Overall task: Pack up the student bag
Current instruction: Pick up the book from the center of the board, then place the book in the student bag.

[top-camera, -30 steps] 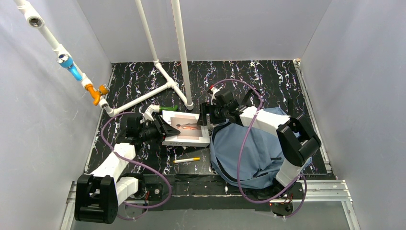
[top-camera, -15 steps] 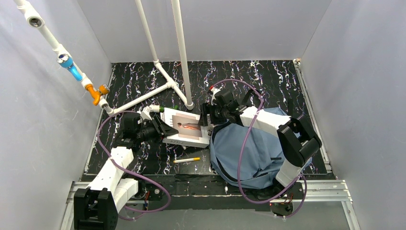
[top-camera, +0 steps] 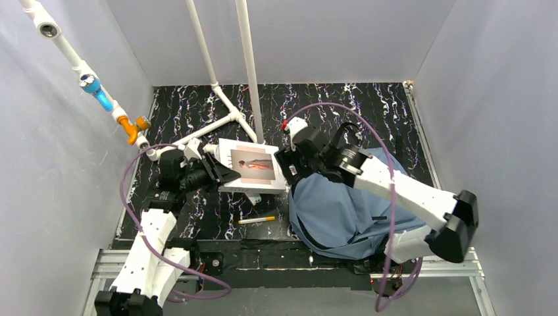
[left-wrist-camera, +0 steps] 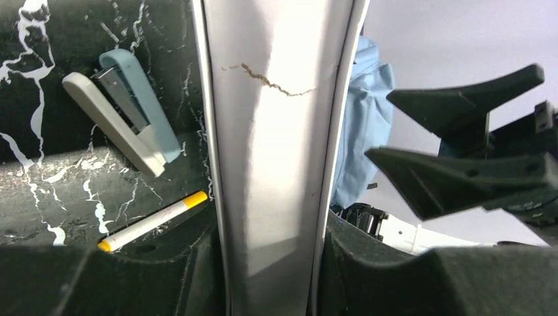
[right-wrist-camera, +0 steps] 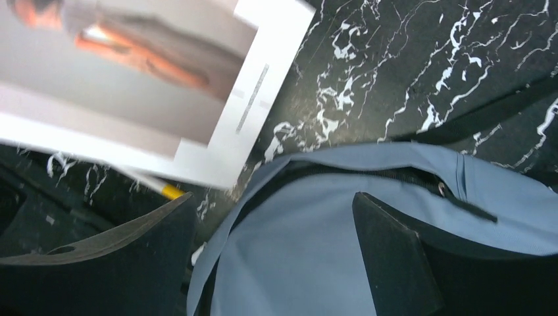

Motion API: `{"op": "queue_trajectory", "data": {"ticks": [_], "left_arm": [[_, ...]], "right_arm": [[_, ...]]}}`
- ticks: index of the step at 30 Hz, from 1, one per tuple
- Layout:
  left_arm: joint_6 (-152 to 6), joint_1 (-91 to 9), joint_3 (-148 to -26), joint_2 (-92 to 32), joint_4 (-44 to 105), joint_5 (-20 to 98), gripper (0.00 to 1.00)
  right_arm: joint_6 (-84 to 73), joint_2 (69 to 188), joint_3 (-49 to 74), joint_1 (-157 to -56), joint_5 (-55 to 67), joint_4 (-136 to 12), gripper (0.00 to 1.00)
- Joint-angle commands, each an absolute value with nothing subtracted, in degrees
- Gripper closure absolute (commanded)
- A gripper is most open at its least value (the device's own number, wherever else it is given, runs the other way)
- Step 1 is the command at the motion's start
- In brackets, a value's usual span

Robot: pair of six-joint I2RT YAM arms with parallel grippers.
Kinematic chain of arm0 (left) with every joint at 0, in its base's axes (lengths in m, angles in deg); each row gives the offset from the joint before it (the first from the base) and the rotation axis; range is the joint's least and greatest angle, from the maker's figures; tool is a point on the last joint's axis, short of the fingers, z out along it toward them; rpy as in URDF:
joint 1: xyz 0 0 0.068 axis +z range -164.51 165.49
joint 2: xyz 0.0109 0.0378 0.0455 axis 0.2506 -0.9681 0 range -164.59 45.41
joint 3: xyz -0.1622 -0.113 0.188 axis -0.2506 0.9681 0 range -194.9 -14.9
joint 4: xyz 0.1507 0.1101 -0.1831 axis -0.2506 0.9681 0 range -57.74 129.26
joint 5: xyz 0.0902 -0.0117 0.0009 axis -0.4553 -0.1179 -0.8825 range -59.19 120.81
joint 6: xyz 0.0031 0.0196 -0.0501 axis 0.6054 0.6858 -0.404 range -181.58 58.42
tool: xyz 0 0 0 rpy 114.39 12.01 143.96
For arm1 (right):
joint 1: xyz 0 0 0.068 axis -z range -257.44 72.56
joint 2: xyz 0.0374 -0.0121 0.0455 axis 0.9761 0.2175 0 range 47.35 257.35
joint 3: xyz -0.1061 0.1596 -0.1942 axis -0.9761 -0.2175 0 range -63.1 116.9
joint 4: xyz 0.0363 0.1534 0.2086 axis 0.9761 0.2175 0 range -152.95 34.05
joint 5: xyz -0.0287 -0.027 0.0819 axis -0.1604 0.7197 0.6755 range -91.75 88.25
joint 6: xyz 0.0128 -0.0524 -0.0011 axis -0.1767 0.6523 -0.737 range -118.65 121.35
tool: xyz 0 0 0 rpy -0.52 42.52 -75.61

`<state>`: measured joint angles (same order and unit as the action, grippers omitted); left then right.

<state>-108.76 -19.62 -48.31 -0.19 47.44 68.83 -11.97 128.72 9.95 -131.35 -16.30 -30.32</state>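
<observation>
Left gripper [left-wrist-camera: 273, 283] pinches the book [left-wrist-camera: 273, 131] by its edge, aimed at the bag [right-wrist-camera: 309, 263] just beyond; right gripper [right-wrist-camera: 273, 201] hangs wide open, empty, above the bag, I reckon to spread it.

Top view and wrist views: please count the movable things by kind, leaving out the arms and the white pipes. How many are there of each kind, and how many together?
Book: 1
Bag: 1
Pen: 1
Stapler: 1
Tube: 1
Total: 5
</observation>
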Motion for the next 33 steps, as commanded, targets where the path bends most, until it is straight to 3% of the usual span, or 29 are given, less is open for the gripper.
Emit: {"op": "queue_trajectory", "data": {"ticks": [1, 6, 9, 13, 21, 28, 33], "left_arm": [[-104.87, -19.79, -56.42, 4.40, 56.79, 68.03, 0.63], [-101.53, -19.79, -61.78, 8.13, 64.87, 66.77, 0.60], [-101.94, -19.79, -62.97, 10.17, 66.21, 68.00, 0.59], [-103.79, -19.80, -63.33, 12.27, 66.27, 70.28, 0.59], [-105.26, -19.79, -62.67, 14.04, 66.45, 72.04, 0.58], [-105.50, -19.79, -62.27, 13.82, 66.32, 72.25, 0.61], [-106.79, -19.79, -59.16, 13.83, 63.59, 71.34, 0.68]], "right_arm": [[-11.38, 121.06, 7.80, -138.11, -22.34, -21.09, 0.03], [-18.82, 116.42, 3.35, -152.76, -30.25, -14.19, 0.02], [-24.66, 116.74, 1.45, -158.29, -35.13, -7.64, 0.06], [-26.15, 116.25, -2.07, -161.99, -32.70, -5.54, 0.21], [-25.89, 116.87, -9.84, -164.09, -29.68, -15.44, 0.27], [-28.91, 122.14, -10.48, -164.10, -38.38, -16.75, 0.36], [-27.72, 124.35, -14.03, -164.10, -34.10, -22.65, 0.22]]}}
